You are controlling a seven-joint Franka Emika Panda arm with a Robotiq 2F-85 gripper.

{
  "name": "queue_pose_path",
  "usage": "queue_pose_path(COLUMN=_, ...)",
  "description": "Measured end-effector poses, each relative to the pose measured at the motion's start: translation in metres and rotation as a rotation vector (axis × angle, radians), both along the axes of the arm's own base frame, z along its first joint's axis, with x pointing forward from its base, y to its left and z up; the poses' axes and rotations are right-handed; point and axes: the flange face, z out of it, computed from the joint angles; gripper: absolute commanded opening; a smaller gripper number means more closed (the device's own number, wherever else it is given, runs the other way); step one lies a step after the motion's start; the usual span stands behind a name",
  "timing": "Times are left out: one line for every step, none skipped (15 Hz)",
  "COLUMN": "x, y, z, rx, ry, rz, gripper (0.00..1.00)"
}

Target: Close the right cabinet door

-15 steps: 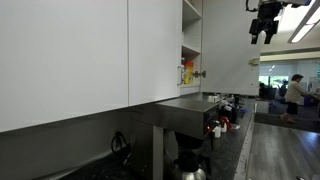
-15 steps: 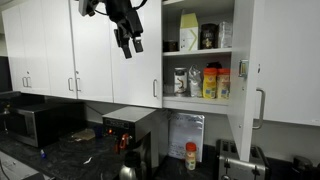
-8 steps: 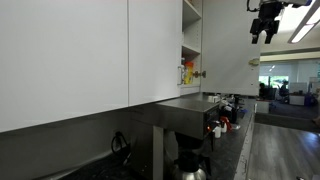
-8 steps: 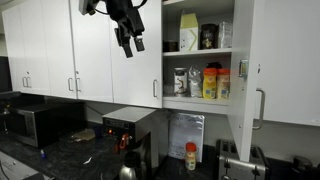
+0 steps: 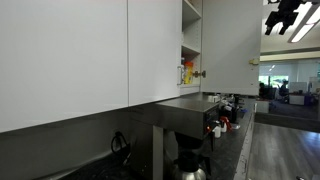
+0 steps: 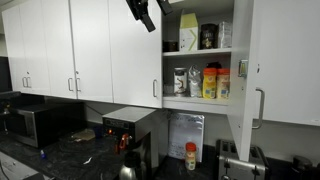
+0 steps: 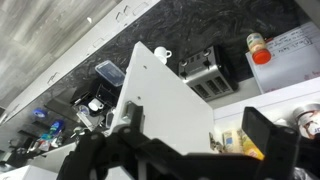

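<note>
Right cabinet door (image 6: 238,100): stands open, shelves (image 6: 195,52) exposed. Tool (image 6: 148,18): fingers apart, raised, well clear of door. Recommended: contact outer face near free edge; push steadily shut.

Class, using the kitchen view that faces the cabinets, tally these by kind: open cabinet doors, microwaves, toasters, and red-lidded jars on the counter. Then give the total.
Open cabinet doors: 1
Microwaves: 1
Toasters: 1
Red-lidded jars: 1
Total: 4
</note>
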Motion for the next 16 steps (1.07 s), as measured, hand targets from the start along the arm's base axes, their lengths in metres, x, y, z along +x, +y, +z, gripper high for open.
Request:
queue_pose_path(x=-0.006, y=-0.01, z=0.004, rx=-0.012, ry=-0.025, rz=-0.012, gripper=1.0)
queue_pose_path(x=-0.011, y=-0.018, z=0.007, rx=-0.025, ry=-0.05, rz=-0.022, gripper=1.0)
queue_pose_path(x=-0.016, y=-0.026, z=0.01, rx=-0.039, ry=-0.074, rz=-0.03, gripper=1.0)
queue_pose_path(x=-0.02, y=-0.034, z=0.012, rx=-0.051, ry=-0.097, rz=-0.037, gripper=1.0)
queue_pose_path(x=-0.024, y=-0.041, z=0.014, rx=-0.064, ry=-0.119, rz=-0.042, gripper=1.0)
queue_pose_path(x=-0.027, y=-0.048, z=0.015, rx=-0.074, ry=-0.14, rz=-0.046, gripper=1.0)
queue_pose_path(x=-0.03, y=-0.055, z=0.016, rx=-0.08, ry=-0.16, rz=-0.049, gripper=1.0)
queue_pose_path(x=-0.032, y=-0.061, z=0.015, rx=-0.081, ry=-0.178, rz=-0.051, gripper=1.0)
queue_pose_path(x=-0.034, y=-0.067, z=0.014, rx=-0.079, ry=-0.194, rz=-0.053, gripper=1.0)
queue_pose_path(x=-0.036, y=-0.073, z=0.012, rx=-0.073, ry=-0.206, rz=-0.054, gripper=1.0)
queue_pose_path(x=-0.038, y=-0.077, z=0.009, rx=-0.066, ry=-0.217, rz=-0.054, gripper=1.0)
queue_pose_path(x=-0.039, y=-0.082, z=0.007, rx=-0.057, ry=-0.227, rz=-0.054, gripper=1.0)
queue_pose_path(x=-0.039, y=-0.086, z=0.003, rx=-0.047, ry=-0.232, rz=-0.054, gripper=1.0)
queue_pose_path(x=-0.039, y=-0.089, z=0.0, rx=-0.036, ry=-0.234, rz=-0.054, gripper=1.0)
queue_pose_path(x=-0.038, y=-0.092, z=-0.004, rx=-0.027, ry=-0.233, rz=-0.055, gripper=1.0)
queue_pose_path(x=-0.038, y=-0.093, z=-0.006, rx=-0.024, ry=-0.231, rz=-0.056, gripper=1.0)
